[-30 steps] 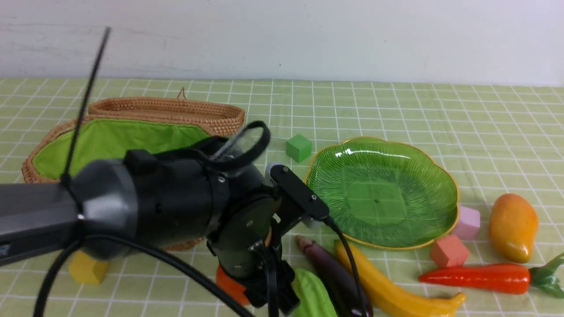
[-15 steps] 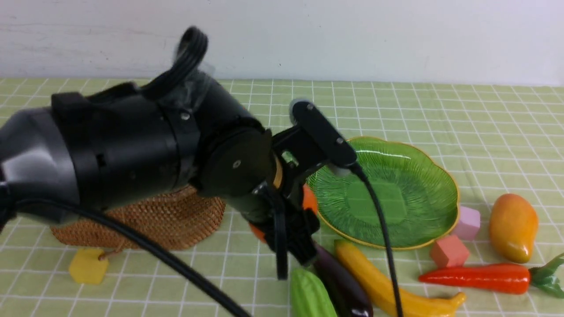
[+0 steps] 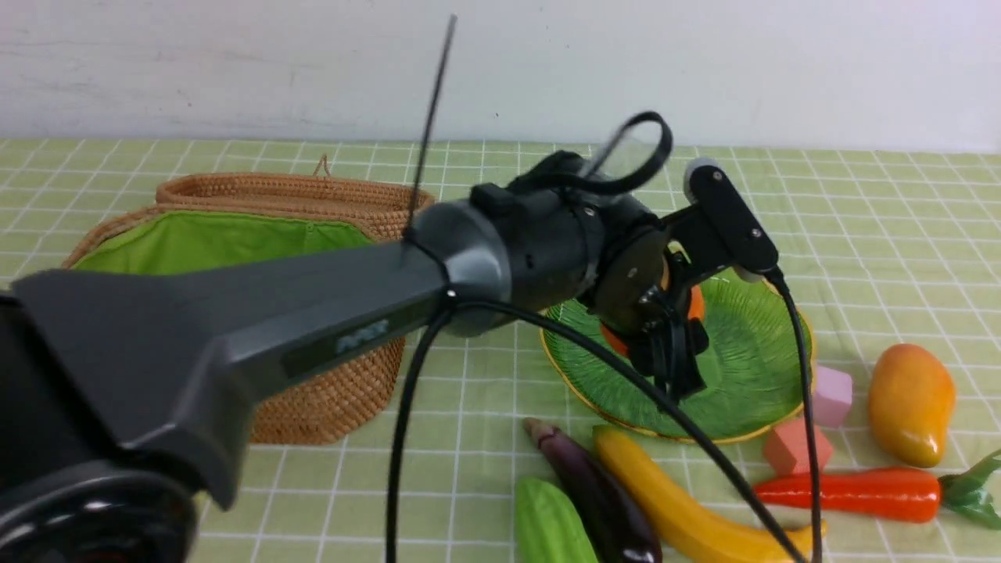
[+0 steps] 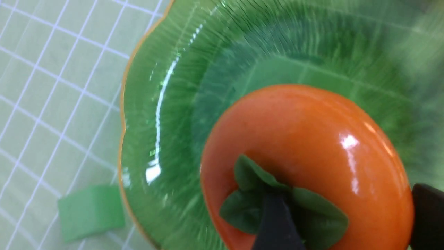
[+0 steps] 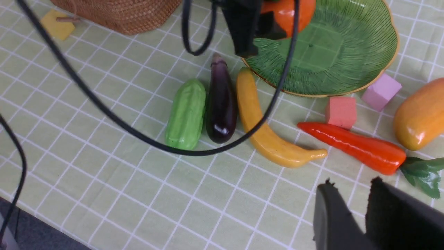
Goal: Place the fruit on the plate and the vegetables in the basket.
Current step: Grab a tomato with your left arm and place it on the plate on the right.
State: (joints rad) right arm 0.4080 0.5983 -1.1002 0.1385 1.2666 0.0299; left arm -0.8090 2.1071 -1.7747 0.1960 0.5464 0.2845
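My left pincer grips the persimmon, one finger across its leafy cap and the other on its side. It hangs over the left half of the plate. I can't tell whether the fruit already touches the glass.

The release worries me most. The persimmon is round and glossy and the plate is shallow, so if I let go with any height or sideways drift, it could roll over the low rim on the near left. That would send it toward the eggplant and banana lying just in front. A hard drop could also knock the glass.

The grip looks off-centre to me, with one finger on the soft cap, so the fruit may twist out early.

The left arm's cable loops low over the near table, above the gourd, eggplant and banana. Pulling back carelessly might drag them.

My right pincer waits near the carrot, jaws slightly apart and empty. The basket sits well left.
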